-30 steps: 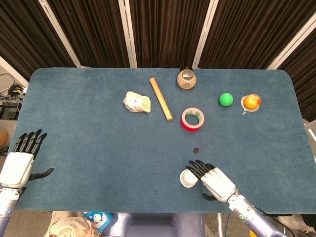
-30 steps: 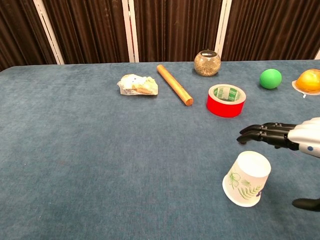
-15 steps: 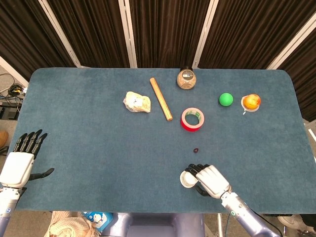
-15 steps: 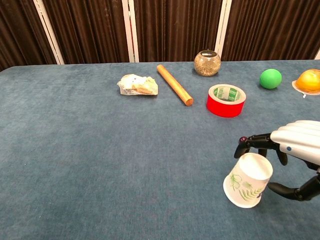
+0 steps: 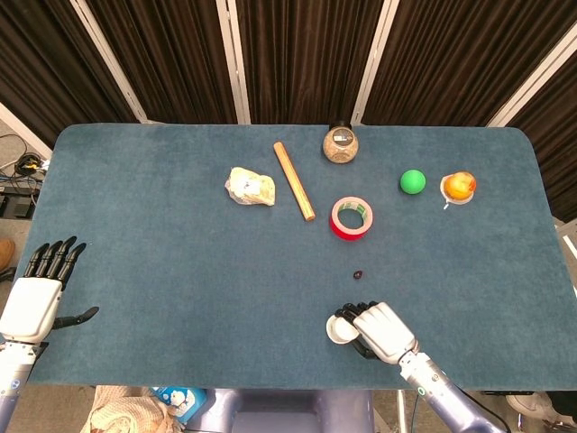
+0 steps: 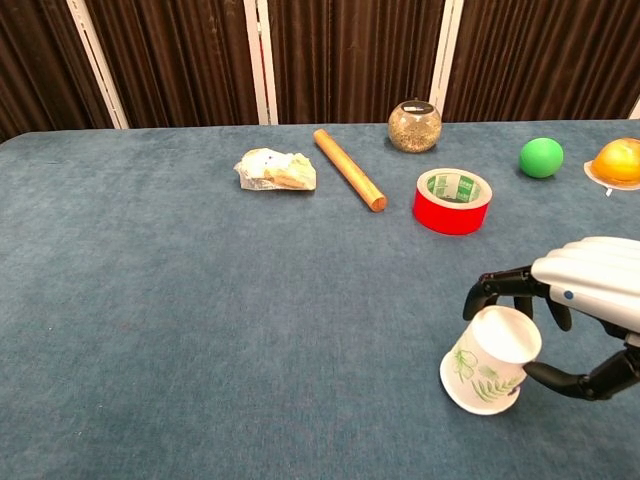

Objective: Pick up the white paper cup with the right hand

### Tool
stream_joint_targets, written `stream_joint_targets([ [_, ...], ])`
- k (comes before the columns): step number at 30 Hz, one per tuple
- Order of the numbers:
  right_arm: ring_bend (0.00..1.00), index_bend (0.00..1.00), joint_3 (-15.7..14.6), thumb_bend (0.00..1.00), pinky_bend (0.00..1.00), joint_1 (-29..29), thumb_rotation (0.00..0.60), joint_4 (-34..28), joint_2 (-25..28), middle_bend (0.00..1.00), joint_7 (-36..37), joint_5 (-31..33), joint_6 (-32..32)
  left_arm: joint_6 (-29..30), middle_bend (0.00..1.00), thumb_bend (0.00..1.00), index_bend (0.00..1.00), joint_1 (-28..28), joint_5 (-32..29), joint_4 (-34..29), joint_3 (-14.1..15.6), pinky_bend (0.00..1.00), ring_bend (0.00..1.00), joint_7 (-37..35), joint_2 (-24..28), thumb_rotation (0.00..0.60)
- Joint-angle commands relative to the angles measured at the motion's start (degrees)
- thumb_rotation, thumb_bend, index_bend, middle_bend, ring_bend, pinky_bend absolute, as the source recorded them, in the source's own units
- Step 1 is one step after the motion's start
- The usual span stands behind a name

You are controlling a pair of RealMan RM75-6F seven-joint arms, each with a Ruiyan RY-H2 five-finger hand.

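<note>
Chest view: the white paper cup [image 6: 485, 360] stands upside down on its rim near the front of the blue surface [image 6: 200, 320], leaf print on its wall, closed end up.
Right hand [image 6: 585, 300]: closed around the far side of the cup, dark fingers [image 6: 500, 285] curled over the top and the thumb hooked in on the right side. It is grasping the cup.
Head view: the same cup [image 5: 342, 328] shows as a white disc just left of the right hand [image 5: 383, 331], near the front edge.
Left hand [image 5: 36, 302]: at the far left front corner, holding nothing, fingers straight and apart, thumb out to the side.
Behind the cup: a roll of red tape [image 6: 453, 201], well apart from it.
Back row: a wooden stick [image 6: 348, 183], a crumpled wrapper [image 6: 275, 169], a round jar [image 6: 415, 126], a green ball [image 6: 541, 157] and an orange fruit [image 6: 617, 160] on a small dish.
Small dark bit [image 5: 358, 273]: between the tape and the cup; too small to tell what it is.
</note>
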Motion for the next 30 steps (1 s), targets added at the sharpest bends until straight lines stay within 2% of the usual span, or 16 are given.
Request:
stream_joint_targets([
  [1, 0.39, 0.39, 0.3, 0.51, 0.49, 0.2, 0.6, -0.6, 0.4, 0.33, -0.6, -0.2, 0.7, 0.0, 0.0, 0.0, 0.0, 0.0, 0.0, 0.0, 0.0, 0.0, 0.0, 0.0, 0.0, 0.6],
  [9, 0.39, 0.39, 3.1, 0.51, 0.49, 0.6, 0.6, 0.1, 1.2, 0.33, -2.1, 2.1, 3.2, -0.1, 0.0, 0.0, 0.0, 0.0, 0.0, 0.0, 0.0, 0.0, 0.0, 0.0, 0.0, 0.6],
  [17, 0.39, 0.39, 5.4, 0.51, 0.49, 1.0, 0.6, 6.0, -1.4, 0.33, -1.5, 5.0, 5.0, -0.1, 0.0, 0.0, 0.0, 0.0, -0.1, -0.1, 0.0, 0.0, 0.0, 0.3, -0.1, 0.6],
  [30, 0.39, 0.39, 6.8, 0.51, 0.49, 1.9, 0.6, 11.6, -4.3, 0.33, 0.4, 8.5, 5.5, -0.5, 0.0, 0.0, 0.0, -0.2, -0.4, -0.1, 0.0, 0.0, 0.0, 0.2, -0.1, 0.6],
])
